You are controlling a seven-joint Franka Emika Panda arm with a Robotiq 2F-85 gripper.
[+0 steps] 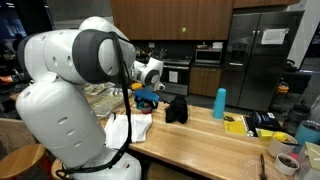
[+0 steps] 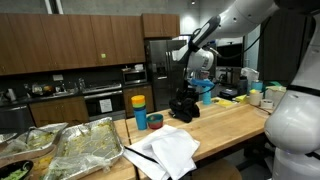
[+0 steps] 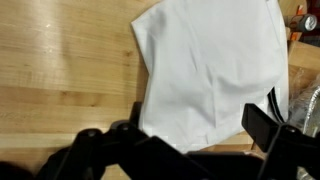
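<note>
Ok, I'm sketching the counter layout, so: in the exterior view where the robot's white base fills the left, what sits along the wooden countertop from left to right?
White cloth → black object → stack of teal cups → yellow packet.

A cloth [image 3: 210,70] lies on the worktop [image 3: 60,60], just under the end effector [image 3: 175,130]. In an exterior view, trays [image 2: 60,150] lie on the worktop left of the cloth, and a cup [image 2: 139,110] stands behind it. In an exterior view, a stack of cups stands right of a bag [image 1: 176,108], well apart from the cloth.
</note>
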